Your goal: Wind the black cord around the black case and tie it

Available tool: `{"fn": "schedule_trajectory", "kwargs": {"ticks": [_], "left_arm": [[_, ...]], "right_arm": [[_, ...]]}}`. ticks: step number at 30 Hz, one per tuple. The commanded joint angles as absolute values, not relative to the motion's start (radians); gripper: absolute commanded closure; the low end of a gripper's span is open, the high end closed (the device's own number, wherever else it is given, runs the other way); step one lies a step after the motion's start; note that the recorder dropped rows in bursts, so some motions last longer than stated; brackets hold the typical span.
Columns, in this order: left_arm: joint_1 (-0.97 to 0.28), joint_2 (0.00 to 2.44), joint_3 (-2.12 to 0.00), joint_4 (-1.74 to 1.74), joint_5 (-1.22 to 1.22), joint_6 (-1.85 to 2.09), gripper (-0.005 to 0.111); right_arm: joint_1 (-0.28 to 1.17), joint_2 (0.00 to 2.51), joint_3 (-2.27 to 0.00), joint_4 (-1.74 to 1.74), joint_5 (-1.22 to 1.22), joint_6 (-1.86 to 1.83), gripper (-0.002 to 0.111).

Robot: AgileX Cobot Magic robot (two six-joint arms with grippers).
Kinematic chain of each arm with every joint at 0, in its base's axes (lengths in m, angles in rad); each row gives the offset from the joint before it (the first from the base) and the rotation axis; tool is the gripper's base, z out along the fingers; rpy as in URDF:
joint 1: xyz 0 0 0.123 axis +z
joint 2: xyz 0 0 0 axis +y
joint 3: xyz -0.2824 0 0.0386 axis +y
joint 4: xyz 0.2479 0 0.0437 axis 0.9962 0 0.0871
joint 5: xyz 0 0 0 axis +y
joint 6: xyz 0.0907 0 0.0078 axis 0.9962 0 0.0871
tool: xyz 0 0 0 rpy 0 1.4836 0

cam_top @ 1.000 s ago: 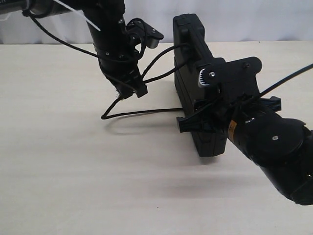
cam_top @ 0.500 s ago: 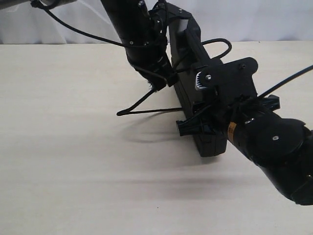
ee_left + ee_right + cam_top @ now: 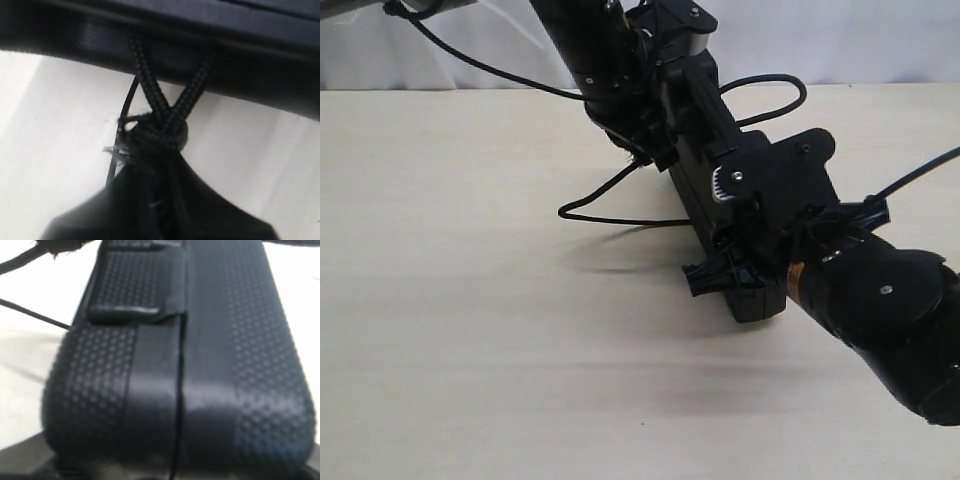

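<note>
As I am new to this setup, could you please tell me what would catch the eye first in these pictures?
The black case is held up on edge in the middle of the pale table, its near end clamped by the right gripper. Toward its far end the left gripper pinches the knot of the black cord, whose slack loops out over the table on the left.
</note>
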State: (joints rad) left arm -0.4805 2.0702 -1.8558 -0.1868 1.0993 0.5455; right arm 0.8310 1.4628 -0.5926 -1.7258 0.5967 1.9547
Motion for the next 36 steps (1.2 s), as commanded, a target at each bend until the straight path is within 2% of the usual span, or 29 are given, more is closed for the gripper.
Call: {"fn": "schedule_trajectory", "kwargs": {"ticks": [1,4,7,12,16,20,30,36], "left_arm": [[-0.486,2.065,-1.863,-0.174,1.084,0.549,0.107],[-0.486,2.065,-1.863,-0.175,1.081,0.549,0.107],[-0.486,2.065,-1.863,-0.175,1.068,0.549,0.107],[-0.486,2.067,-1.863,-0.173,1.053,0.549,0.107],[-0.486,2.067,-1.863,-0.173,1.05,0.549,0.107],[-0.486,2.067,-1.863,-0.173,1.041,0.549,0.107],[-0.486,2.067,-1.863,-0.173,1.039,0.549,0.107],[-0.486,2.067,-1.863,-0.173,1.033,0.549,0.107]], "right_arm": [[0.829,1.451,-0.591,-1.744,0.545,1.922,0.104],[0.829,1.451,-0.591,-1.744,0.545,1.92,0.101],[0.829,1.451,-0.591,-1.744,0.542,1.92,0.091],[0.829,1.451,-0.591,-1.744,0.535,1.914,0.065],[0.829,1.451,-0.591,-1.744,0.535,1.914,0.041],[0.829,1.451,-0.591,-1.744,0.522,1.914,0.025],[0.829,1.401,-0.591,-1.733,0.516,1.866,0.022],[0.829,1.266,-0.591,-1.482,0.499,1.626,0.023]]}}
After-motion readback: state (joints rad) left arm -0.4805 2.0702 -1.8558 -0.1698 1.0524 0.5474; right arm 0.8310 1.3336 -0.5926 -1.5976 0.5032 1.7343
